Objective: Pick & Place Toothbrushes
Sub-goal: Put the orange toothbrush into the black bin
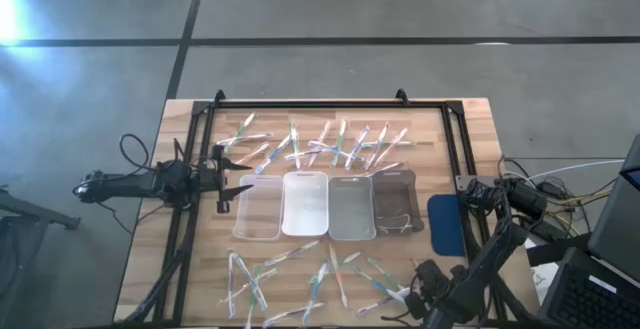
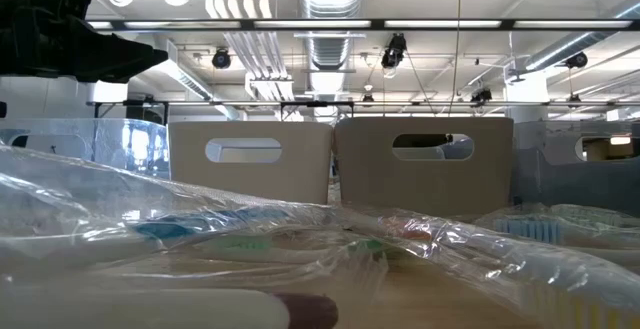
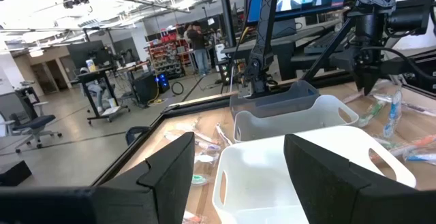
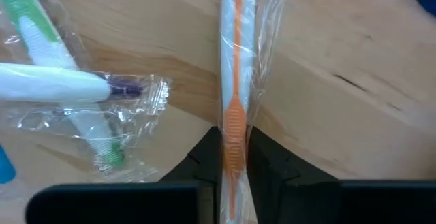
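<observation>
Wrapped toothbrushes lie in two loose heaps on the wooden table, a far heap [image 1: 310,144] and a near heap [image 1: 300,279]. Between them stands a row of several trays [image 1: 305,204]. My right gripper [image 1: 412,294] points down at the near heap's right end, shut on an orange toothbrush [image 4: 236,60] in clear wrapping. Beside it lie a white and purple toothbrush [image 4: 61,84] and a green one [image 4: 30,13]. My left gripper [image 1: 228,174] waits open at the left of the trays, level, with the white tray [image 3: 272,169] ahead of its fingers. My right gripper pinches the orange toothbrush at its ribbed handle part [image 4: 234,125] through the clear wrapper, one finger [image 4: 208,156] on each long side. The fingers come from above, pointing down, and lie across the brush. The brush lies flat on the table.
A black frame [image 1: 330,104] rails in the table's far, left and right sides. A blue flat piece [image 1: 447,221] lies right of the dark tray [image 1: 396,201]. Cables and a laptop sit off the table's right edge [image 1: 600,239]. In the low view, crinkled wrappers [image 2: 300,239] fill the foreground.
</observation>
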`<state>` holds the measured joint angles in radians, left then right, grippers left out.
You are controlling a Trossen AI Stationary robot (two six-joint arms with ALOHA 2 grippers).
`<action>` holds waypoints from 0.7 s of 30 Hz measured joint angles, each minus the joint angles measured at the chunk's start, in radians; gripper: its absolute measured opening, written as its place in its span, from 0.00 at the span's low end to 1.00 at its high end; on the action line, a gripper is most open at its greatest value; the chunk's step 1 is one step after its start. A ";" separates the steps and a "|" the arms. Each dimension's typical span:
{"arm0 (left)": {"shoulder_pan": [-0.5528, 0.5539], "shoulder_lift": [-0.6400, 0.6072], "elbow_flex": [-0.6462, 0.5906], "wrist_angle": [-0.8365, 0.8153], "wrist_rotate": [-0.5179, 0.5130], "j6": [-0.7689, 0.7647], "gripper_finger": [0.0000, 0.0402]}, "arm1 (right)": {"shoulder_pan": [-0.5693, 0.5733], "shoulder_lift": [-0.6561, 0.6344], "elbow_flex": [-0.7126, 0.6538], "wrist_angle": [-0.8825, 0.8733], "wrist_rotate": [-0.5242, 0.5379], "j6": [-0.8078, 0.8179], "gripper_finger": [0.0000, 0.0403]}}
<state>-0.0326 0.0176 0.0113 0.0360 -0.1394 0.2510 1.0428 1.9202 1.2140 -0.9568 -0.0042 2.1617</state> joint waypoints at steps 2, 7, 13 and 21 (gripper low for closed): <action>0.000 0.000 0.000 0.000 0.000 0.000 0.58 | 0.000 0.000 0.000 -0.009 0.000 0.000 0.09; 0.000 0.000 0.000 0.000 0.000 0.000 0.58 | 0.000 -0.034 0.001 -0.024 -0.001 0.000 0.11; 0.000 0.000 0.000 0.000 0.000 0.000 0.58 | 0.000 -0.095 0.005 -0.127 0.003 0.001 0.11; 0.000 0.000 0.000 0.000 0.000 0.000 0.58 | -0.004 -0.212 0.030 -0.250 0.132 -0.039 0.12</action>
<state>-0.0330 0.0177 0.0113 0.0360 -0.1394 0.2508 1.0386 1.7081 1.2445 -1.2067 0.1276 2.1226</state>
